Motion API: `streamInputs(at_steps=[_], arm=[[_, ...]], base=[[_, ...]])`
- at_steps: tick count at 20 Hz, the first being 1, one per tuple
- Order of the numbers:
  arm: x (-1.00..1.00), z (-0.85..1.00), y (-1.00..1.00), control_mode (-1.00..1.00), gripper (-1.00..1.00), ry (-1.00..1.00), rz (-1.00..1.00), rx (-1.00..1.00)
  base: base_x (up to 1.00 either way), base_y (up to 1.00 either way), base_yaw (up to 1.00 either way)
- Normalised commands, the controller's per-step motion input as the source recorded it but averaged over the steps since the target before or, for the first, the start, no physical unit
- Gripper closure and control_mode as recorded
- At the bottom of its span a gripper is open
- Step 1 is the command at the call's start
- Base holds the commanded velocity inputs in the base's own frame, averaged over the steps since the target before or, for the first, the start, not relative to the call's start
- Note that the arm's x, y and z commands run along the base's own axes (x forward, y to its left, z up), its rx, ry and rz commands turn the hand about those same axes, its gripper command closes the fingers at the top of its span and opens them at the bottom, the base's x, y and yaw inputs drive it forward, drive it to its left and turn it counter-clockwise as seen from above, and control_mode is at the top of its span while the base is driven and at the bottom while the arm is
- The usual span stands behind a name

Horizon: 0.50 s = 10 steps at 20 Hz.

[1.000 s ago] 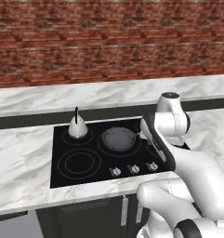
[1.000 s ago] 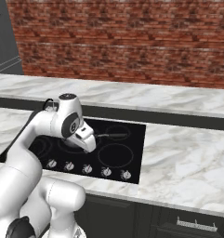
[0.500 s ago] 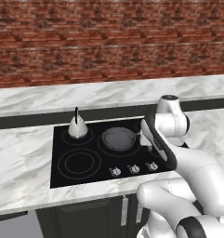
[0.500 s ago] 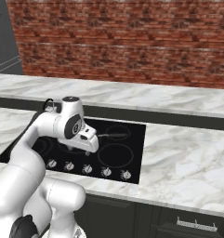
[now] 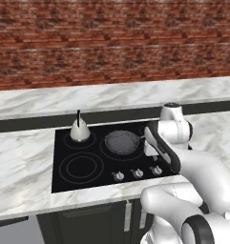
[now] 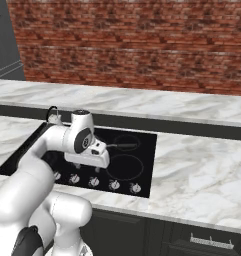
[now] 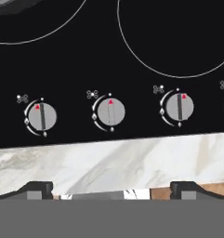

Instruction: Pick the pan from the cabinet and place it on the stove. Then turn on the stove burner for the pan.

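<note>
Gripper [image 7: 111, 188] fingers spread wide, holding nothing, pointing down over the stove [image 5: 88, 186] front edge, lined up with the knob row, likely so it can reach the burner control. Middle knob [image 7: 111, 112] sits right above the gap between the tips, not touched; flanking knobs [image 7: 42, 116] just beside it. Pan [image 5: 121, 141] already set on the centre ring toward the stove's back edge, handle pointing right. Kettle [image 5: 79, 130] at back left corner. Step left: turn knob.

We see a glossy black glass stove [image 5: 88, 181] with brushed silver metal knobs [image 7: 111, 112]. The pan [image 5: 121, 141] looks matt dark grey; the counter [image 7: 108, 165] is smooth veined marble, the wall [image 5: 111, 43] rough brick.
</note>
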Motion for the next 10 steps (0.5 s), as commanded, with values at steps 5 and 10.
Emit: streamInputs(at_steps=[5,10], arm=[[0.33,-0.29,-0.03,-1.00,-1.00,0.00,0.10,0.01],[0.31,-0.26,-0.02,-1.00,-1.00,0.01,0.12,0.03]], base=[[0.00,0.00,0.00],[0.00,0.00,0.00]])
